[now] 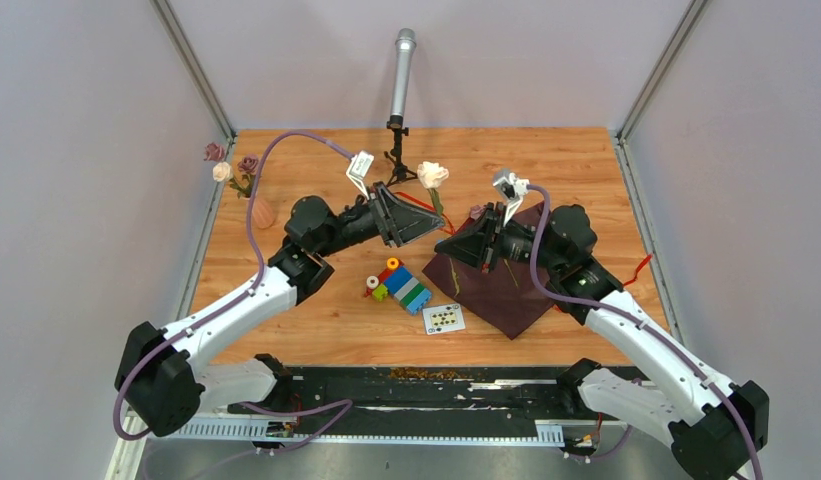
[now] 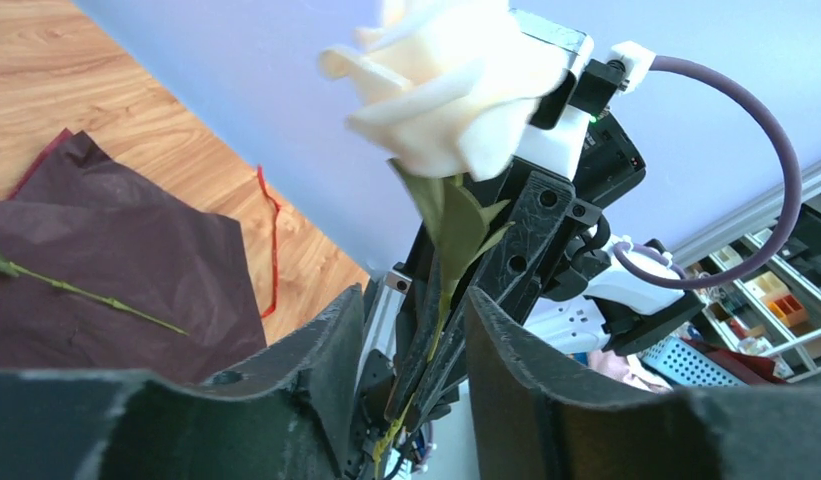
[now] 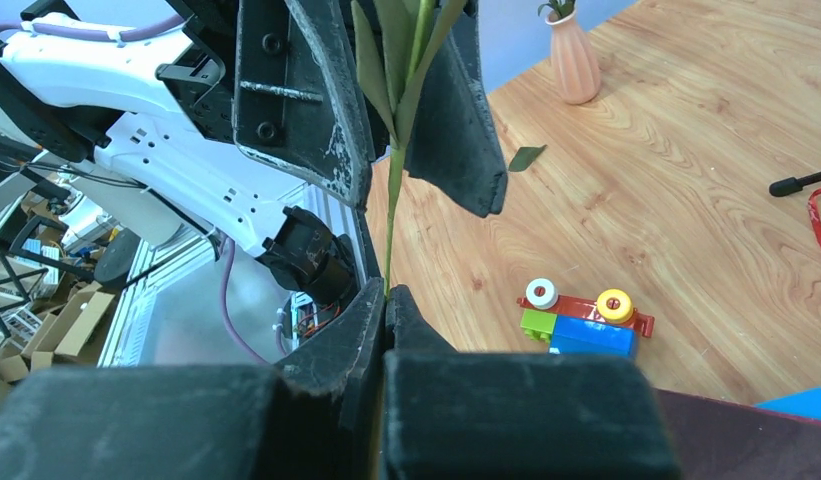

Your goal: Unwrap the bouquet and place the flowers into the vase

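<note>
I hold the cream rose point(image 2: 441, 90) by the middle of its stem in the shut right tool point(image 3: 386, 297), mid-frame above the desk point(image 1: 316, 330), so my left tool point(image 2: 414, 312), jaws apart around that stem, can take it for the vase point(image 1: 263, 212), upper left.

Maroon wrap point(image 1: 498, 295) lies open and flat on the tabletop's right side, with a purple rose point(image 1: 476, 212) at its far edge. Cream rose point(image 1: 432, 175) is upright, off the tabletop, mid-back. Pink vase point(image 1: 263, 212) stands upright by the left edge, holding three roses point(image 1: 248, 163).
</note>
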